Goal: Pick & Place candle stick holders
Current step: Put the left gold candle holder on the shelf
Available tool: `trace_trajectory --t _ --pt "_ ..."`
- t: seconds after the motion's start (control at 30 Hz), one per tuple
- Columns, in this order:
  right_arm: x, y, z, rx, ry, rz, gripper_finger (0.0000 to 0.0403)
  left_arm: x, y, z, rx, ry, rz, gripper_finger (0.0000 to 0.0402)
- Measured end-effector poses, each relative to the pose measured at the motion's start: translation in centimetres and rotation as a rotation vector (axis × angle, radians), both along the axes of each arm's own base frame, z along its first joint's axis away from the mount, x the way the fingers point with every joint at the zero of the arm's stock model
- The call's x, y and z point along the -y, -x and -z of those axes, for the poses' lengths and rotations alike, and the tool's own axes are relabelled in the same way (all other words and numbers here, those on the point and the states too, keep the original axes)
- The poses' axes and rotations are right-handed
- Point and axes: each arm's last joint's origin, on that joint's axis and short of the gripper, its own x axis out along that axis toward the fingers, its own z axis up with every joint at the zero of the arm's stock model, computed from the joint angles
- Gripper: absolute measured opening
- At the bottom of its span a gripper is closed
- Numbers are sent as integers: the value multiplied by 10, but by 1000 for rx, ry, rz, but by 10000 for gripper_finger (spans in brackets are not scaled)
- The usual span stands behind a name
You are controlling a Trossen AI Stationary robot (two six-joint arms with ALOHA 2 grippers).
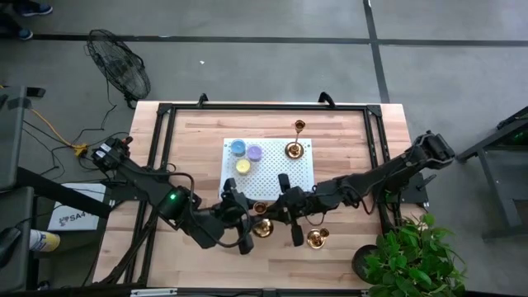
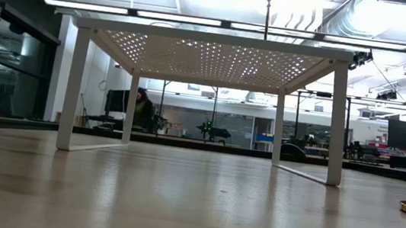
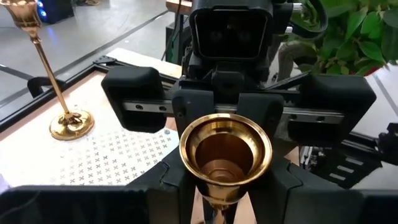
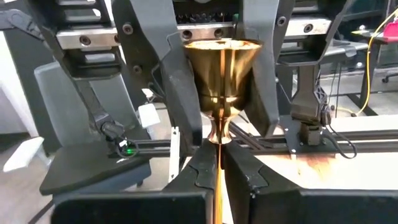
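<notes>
Item: brass holder (image 3: 225, 149), held upright between both tools off the near edge of the white rack (image 1: 272, 177), its cup uppermost

Left tool (image 3: 225, 186): part open around the holder, one finger on each side of the cup; seen from the right wrist, these fingers (image 4: 180, 81) flank the flared cup

Right tool (image 4: 214, 155): pressed together, pinching the thin stem just below the cup; it faces the left tool head-on, both arms meeting over the front middle of the worktop (image 1: 346, 124)

Second holder (image 1: 294, 150): tall, standing with its base on the rack's perforated top, at the right side

Third holder (image 1: 316, 238): on the worktop near the front edge, just beside the right arm

Also on the rack: blue disc (image 1: 238, 148), purple disc (image 1: 255, 152), yellow disc (image 1: 242, 166), grouped at the left side

Surroundings: plant (image 1: 404, 256) at the worktop's front right corner; fan (image 1: 120, 62) on the floor beyond
</notes>
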Motion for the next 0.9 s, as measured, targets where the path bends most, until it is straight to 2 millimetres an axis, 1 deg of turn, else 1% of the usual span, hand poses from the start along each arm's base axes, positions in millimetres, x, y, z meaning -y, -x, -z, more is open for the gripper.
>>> trace_trajectory --t 0.2,0.27,0.37,0.47,0.57,0.63,0.73,0.83,0.9 --pt "11 13 -13 -26 52 -5 5 -1 0 -3 27 10 -24 115" --pt "15 17 -16 -43 60 -8 5 -3 0 -4 28 0 -20 126" --pt "20 21 -18 -73 78 -2 3 -5 -2 -9 62 14 -28 165" --pt "24 23 -17 -109 91 8 3 -11 -6 -10 72 -9 -47 221" --pt "26 25 -12 -161 102 14 3 -14 -7 -14 91 -19 -64 276" --pt "27 28 -11 -186 102 21 3 -15 -8 -14 98 -18 -75 304" --pt "30 37 -16 -216 101 28 3 -17 -5 -17 104 -17 -92 328" --pt "34 47 -24 -220 123 35 3 -19 2 -23 123 -13 -122 334" --pt "38 58 -32 -209 128 53 3 -21 6 -27 136 -10 -137 335"
